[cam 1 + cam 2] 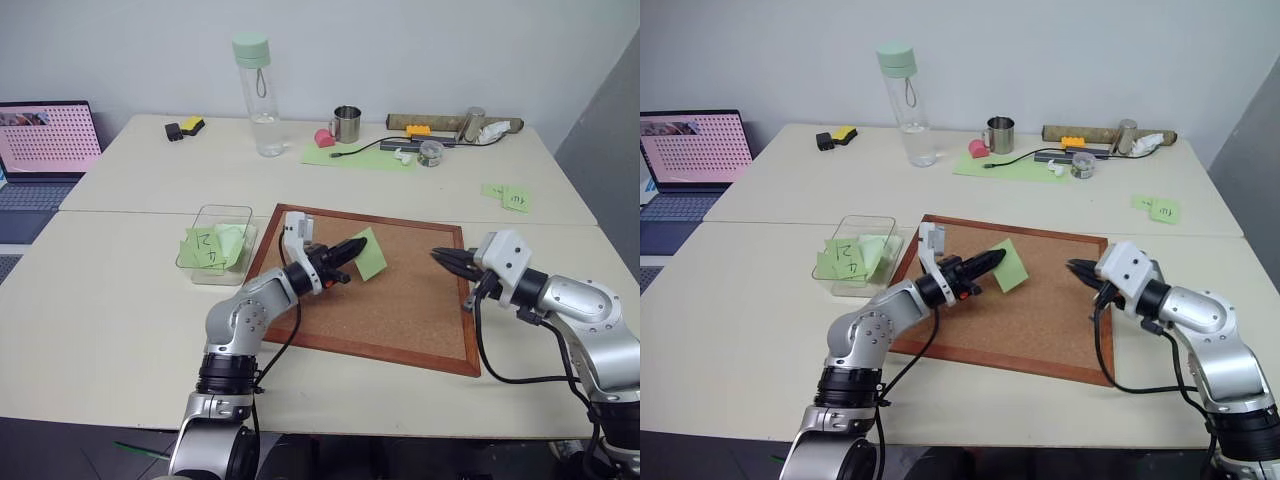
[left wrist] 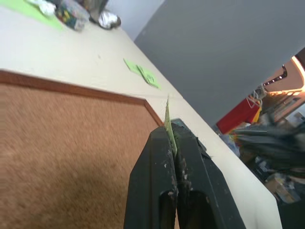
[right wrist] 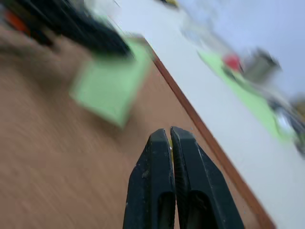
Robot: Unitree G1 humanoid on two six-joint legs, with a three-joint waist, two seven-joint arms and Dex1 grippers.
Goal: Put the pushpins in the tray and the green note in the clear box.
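Clear plastic, rounded at the corners, the low rectangular box (image 1: pixel 221 243) sits on the cream table (image 1: pixel 110 300) just left of the wood-framed corkboard (image 1: pixel 400 300), touching or nearly touching its frame. It holds several light green sticky notes, one with black handwriting (image 1: pixel 205 250). Over the board's left part, the left gripper (image 1: pixel 358 246) has its black fingers closed on an edge of the plain light green square note (image 1: pixel 371 254), which hangs from the tips above the cork; the left wrist view shows the paper edge-on between the pressed fingers (image 2: pixel 164 157). At the board's right edge, the right gripper (image 1: pixel 442 256) points left with its fingers pressed together, well apart from the note. Whether it holds anything I cannot tell.
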